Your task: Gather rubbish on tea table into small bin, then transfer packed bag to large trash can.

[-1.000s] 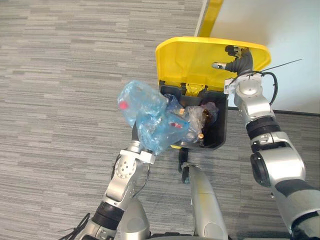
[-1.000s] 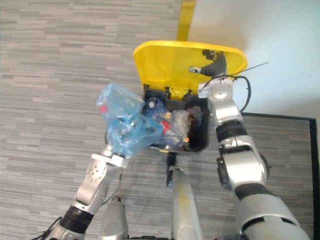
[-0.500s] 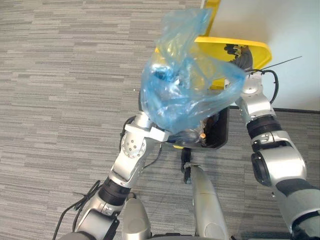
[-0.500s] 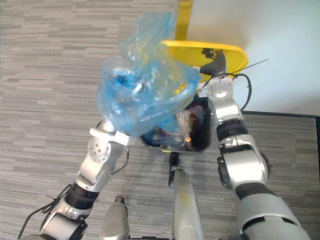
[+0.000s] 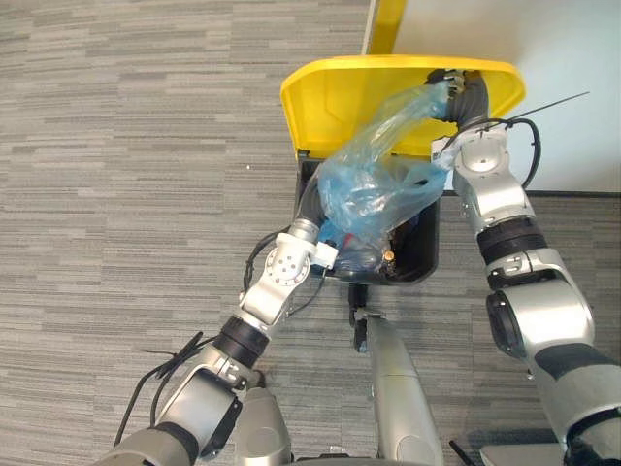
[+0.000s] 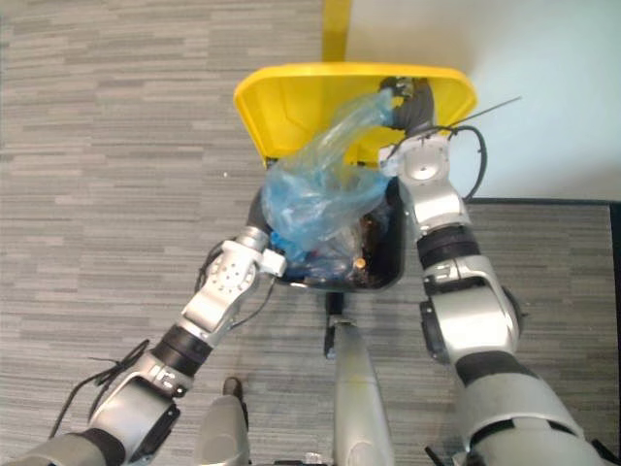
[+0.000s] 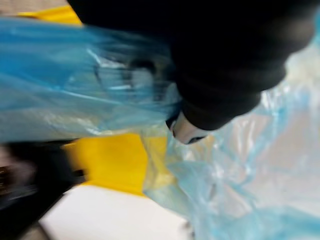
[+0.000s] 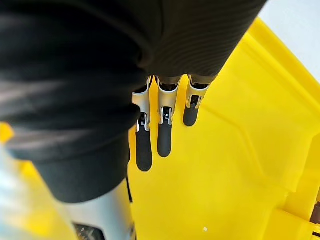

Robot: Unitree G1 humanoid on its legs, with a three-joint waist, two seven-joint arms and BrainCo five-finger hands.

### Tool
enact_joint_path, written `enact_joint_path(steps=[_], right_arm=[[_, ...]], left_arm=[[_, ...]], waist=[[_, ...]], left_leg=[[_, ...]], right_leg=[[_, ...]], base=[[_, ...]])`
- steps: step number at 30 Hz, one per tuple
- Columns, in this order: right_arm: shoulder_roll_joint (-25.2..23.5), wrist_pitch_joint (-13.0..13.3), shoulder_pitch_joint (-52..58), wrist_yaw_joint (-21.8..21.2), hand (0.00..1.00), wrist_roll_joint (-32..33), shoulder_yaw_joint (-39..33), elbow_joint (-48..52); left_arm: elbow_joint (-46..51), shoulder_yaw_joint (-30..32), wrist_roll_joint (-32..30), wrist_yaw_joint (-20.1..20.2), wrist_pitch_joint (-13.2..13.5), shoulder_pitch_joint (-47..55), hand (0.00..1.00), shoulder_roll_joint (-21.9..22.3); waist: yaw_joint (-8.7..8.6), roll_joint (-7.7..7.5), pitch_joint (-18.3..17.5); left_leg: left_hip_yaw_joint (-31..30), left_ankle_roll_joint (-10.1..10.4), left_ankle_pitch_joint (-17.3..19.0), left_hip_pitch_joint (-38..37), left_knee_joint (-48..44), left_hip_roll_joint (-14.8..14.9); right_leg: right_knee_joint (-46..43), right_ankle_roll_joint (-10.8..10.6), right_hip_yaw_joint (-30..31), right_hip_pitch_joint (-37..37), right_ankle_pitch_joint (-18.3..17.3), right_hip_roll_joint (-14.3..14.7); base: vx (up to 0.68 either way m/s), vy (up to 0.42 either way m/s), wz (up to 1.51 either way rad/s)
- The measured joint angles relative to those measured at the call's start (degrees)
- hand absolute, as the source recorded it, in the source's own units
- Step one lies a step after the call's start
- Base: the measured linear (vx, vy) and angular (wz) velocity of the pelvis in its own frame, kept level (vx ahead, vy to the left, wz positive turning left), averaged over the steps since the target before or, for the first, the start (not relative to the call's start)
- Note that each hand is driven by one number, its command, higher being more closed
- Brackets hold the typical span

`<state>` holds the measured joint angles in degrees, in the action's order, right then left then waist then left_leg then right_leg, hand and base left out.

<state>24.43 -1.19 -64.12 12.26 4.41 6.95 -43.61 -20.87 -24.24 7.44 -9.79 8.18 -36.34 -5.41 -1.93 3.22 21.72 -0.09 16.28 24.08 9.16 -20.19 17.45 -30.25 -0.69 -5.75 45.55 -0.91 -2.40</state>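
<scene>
A blue plastic bag (image 5: 374, 189) stuffed with rubbish lies across the mouth of the black large trash can (image 5: 432, 248). Its loose tail stretches up against the open yellow lid (image 5: 340, 97). My left hand (image 5: 309, 206) reaches into the can's left side, under the bag, and blue plastic (image 7: 100, 110) wraps around it in the left wrist view. My right hand (image 5: 466, 97) rests on the inside of the lid near its top edge. In the right wrist view its fingers (image 8: 165, 135) lie straight and flat against the yellow lid (image 8: 240, 150), so it is open.
Other rubbish (image 5: 393, 254) shows inside the can below the bag. Grey striped carpet (image 5: 116, 194) spreads to the left and front. A white wall (image 5: 572, 58) and a yellow upright strip (image 5: 388, 24) stand behind the can.
My left arm has brought the blue bag down from high above the can into its opening. The right hand has stayed on the lid.
</scene>
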Motion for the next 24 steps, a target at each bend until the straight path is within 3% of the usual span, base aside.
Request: enact_joint_path(steps=[4, 5, 9, 13, 18, 24], right_arm=[[-2.78, 0.01, 0.08, 0.18, 0.00, 0.01, -0.18, 0.37], [-3.54, 0.01, 0.04, 0.27, 0.00, 0.01, -0.19, 0.70], [-4.83, -0.09, 0.21, 0.55, 0.00, 0.05, -0.16, 4.37], [-6.59, -0.04, 0.20, 1.35, 0.00, 0.09, 0.07, 7.57], [-7.24, 0.20, 1.05, 1.21, 0.00, 0.05, 1.28, 9.26], [-7.12, 0.90, 2.77, -0.05, 0.00, -0.08, 2.90, 11.75]], left_arm=[[-8.21, 0.04, -2.61, 0.05, -0.60, -3.39, 1.00, 0.44], [-10.13, 0.10, -4.01, 0.05, -1.32, -3.79, 0.00, 1.09], [-13.57, 0.35, -6.94, 0.05, -1.82, -4.56, 0.00, 2.32], [-19.53, 2.86, -11.28, -1.06, -4.25, -7.21, 0.00, 4.06], [-20.98, 4.98, -22.07, -2.94, -7.59, -8.02, 0.00, 5.54], [-22.02, 5.11, -27.67, -3.67, -9.17, -8.01, 0.00, 7.15]], waist=[[-0.88, -1.27, -0.28], [-0.87, -1.57, -0.41], [-0.88, -2.59, -0.22], [-1.38, -3.68, -0.03], [-1.34, -4.40, 0.24], [-1.29, -4.47, 0.28]], left_leg=[[1.99, 0.01, 0.01, 0.75, -0.86, 0.67], [3.22, 0.02, 0.01, 0.90, -1.02, 0.92], [5.91, 0.13, -0.05, 1.82, -1.55, 1.68], [6.37, 0.15, -0.03, 2.81, -2.03, 2.28], [8.15, 0.18, -0.03, 2.87, -3.12, 2.85], [8.03, 0.77, 0.12, 2.87, -3.02, 3.14]], right_leg=[[-0.30, -0.16, 0.23, 0.86, -0.11, -0.01], [-0.49, -0.38, 0.31, 1.44, -0.26, -0.03], [-1.30, -0.50, 0.24, 3.15, -0.33, -0.19], [-2.29, -0.53, -0.06, 4.51, -0.35, -0.19], [-3.12, -0.97, 0.06, 4.49, -0.68, -0.92], [-4.23, -1.53, -0.52, 4.61, -1.40, -1.57]], base=[[0.00, -0.017, -0.03], [0.00, -0.017, -0.05], [0.03, -0.021, -0.11], [0.05, -0.020, -0.03], [0.00, -0.018, 0.04], [0.01, -0.027, 0.07]])
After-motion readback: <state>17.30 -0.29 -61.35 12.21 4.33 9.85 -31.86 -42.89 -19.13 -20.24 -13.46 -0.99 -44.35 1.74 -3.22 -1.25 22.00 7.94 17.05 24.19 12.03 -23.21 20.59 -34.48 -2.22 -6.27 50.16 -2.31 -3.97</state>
